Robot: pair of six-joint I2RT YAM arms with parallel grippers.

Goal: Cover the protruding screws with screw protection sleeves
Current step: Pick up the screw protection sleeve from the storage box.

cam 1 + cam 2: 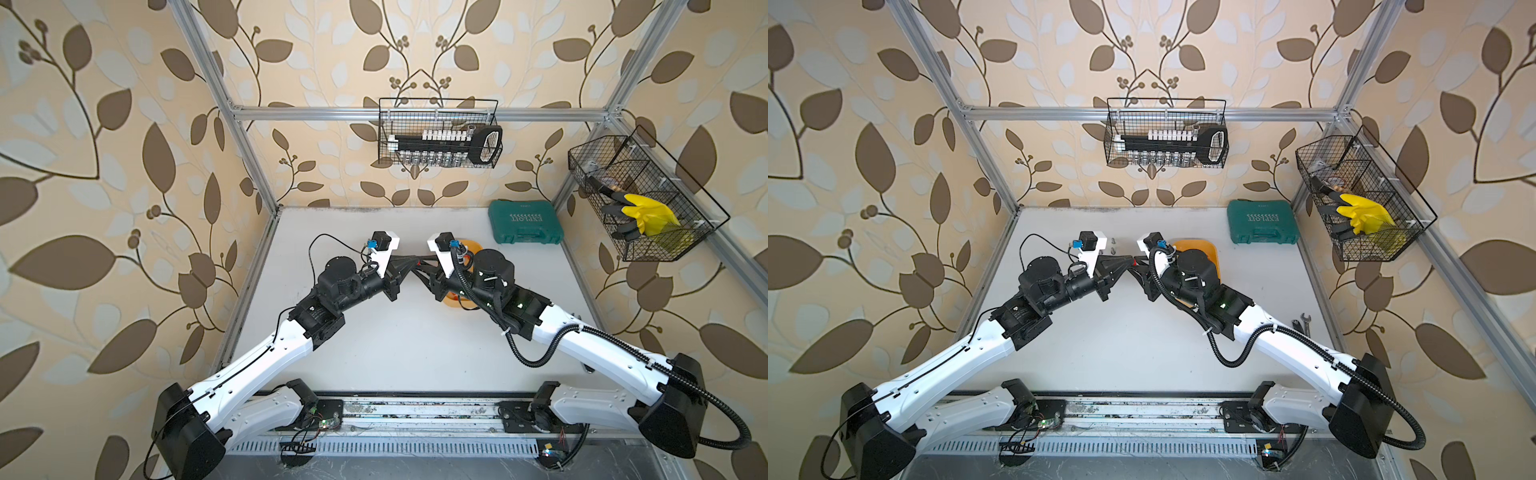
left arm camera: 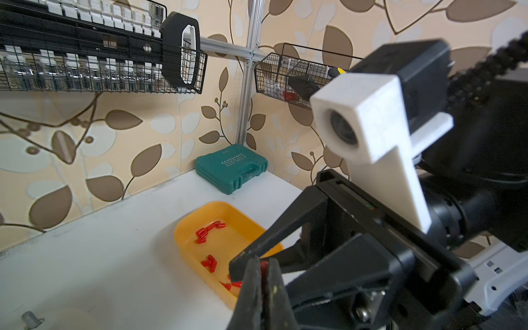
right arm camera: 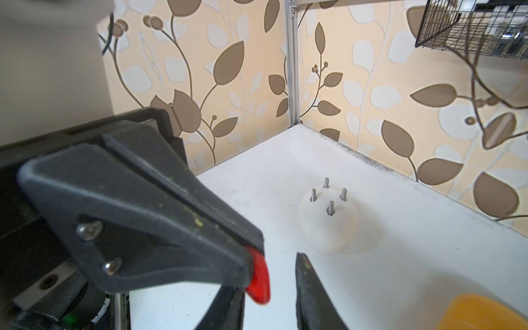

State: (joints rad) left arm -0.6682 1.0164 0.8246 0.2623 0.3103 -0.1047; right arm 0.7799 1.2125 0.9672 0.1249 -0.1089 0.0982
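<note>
You had the dome (image 3: 328, 231) on the table (image 1: 395, 340), toward the far side, with the screws (image 3: 331, 208) standing on top. The tray (image 2: 180, 231) lay right of it, the sleeves (image 2: 207, 228) in it. The case (image 1: 525, 222) sat behind the tray, at the far right corner.

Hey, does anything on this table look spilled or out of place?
Nothing is spilled: the loose sleeves in view all lie inside the orange tray, and the four screws stick up bare from the white dome. Only a wrench and a dark tool beside it at the edge of the table look stray.
</note>
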